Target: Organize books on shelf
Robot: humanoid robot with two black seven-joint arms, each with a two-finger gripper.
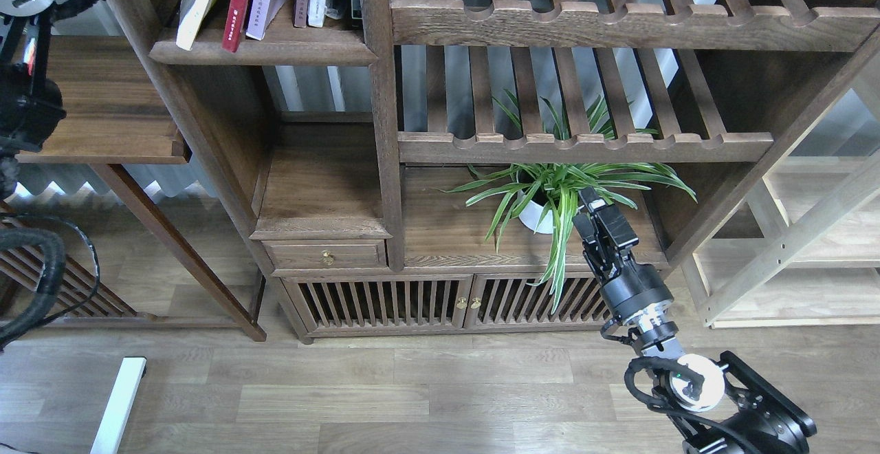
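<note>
- Books (237, 0) stand leaning on the dark shelf (265, 51) at upper left, the pale one (196, 7) leftmost, tilted.
- Right gripper (597, 217) hangs beside the potted plant (550, 196), grasping nothing; cannot tell its opening.
- Left gripper is outside the view.

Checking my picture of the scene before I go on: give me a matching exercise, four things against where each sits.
Things:
1. red book
2. potted plant
3. right gripper
4. brass drawer knob

Places:
A. below the empty middle compartment
B. top-left shelf, leaning among books
C. under the slatted shelves
D. in front of the plant's leaves

Pairs: 1-B, 2-C, 3-D, 4-A
</note>
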